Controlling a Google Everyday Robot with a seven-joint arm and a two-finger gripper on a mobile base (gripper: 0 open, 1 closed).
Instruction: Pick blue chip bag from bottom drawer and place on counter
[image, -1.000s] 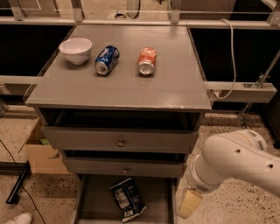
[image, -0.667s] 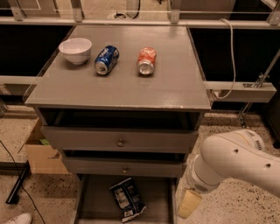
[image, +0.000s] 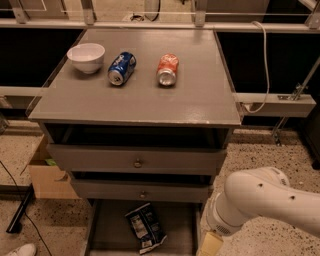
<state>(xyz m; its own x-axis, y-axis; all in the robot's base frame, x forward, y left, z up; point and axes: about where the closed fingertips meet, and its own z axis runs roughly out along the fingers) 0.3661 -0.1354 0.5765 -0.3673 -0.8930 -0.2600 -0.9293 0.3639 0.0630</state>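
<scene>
The blue chip bag (image: 145, 228) lies flat on the floor of the open bottom drawer (image: 110, 235), a dark crinkled bag with white panels, near the drawer's middle. The counter (image: 200, 95) is the grey cabinet top above it. My white arm (image: 265, 200) comes in from the lower right. My gripper (image: 210, 245) shows only as a tan part at the bottom edge, right of the drawer and to the right of the bag, apart from it. Most of it is cut off by the frame.
On the counter stand a white bowl (image: 86, 56), a blue soda can (image: 122, 68) and an orange soda can (image: 167, 69), both cans on their sides. Two knobbed drawers (image: 137, 162) sit slightly open above the bottom one. A cardboard box (image: 45, 175) stands left of the cabinet.
</scene>
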